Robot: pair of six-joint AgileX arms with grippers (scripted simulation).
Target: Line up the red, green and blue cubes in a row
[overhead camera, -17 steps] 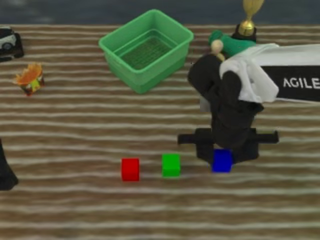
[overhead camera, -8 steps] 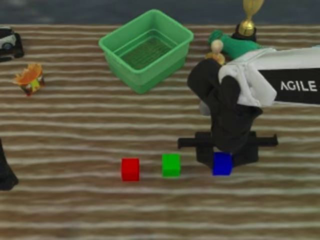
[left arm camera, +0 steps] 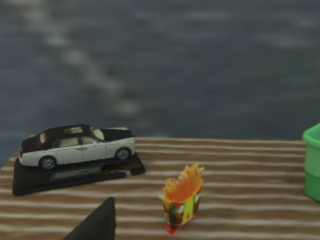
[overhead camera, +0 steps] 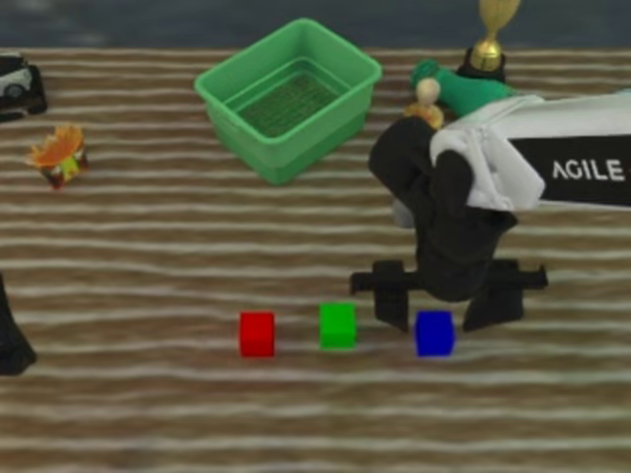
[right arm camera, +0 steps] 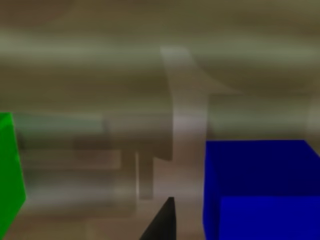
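Observation:
Three cubes stand in a row near the table's front: the red cube (overhead camera: pixel 257 333), the green cube (overhead camera: pixel 337 325) and the blue cube (overhead camera: pixel 434 333). My right gripper (overhead camera: pixel 441 313) hangs over the blue cube's far side, open. Its dark fingers (overhead camera: pixel 391 304) stand spread on either side of the cube, clear of it. Up close in the right wrist view are the blue cube (right arm camera: pixel 262 190), the green cube (right arm camera: pixel 10 175) and one fingertip (right arm camera: pixel 162 225). My left arm (overhead camera: pixel 10 345) is parked at the table's left edge, and one of its fingers (left arm camera: pixel 97 225) shows in its wrist view.
A large green slotted basket (overhead camera: pixel 212 87) stands at the back centre. A gold trophy (overhead camera: pixel 490 39) and a green toy (overhead camera: pixel 458 87) are at the back right. At the left are a toy car (left arm camera: pixel 77 145) on a stand and a fries packet (overhead camera: pixel 59 156).
My right gripper's fingers have spread apart and let go of the blue cube, which now rests on the table in line with the other two. The left arm has not moved.

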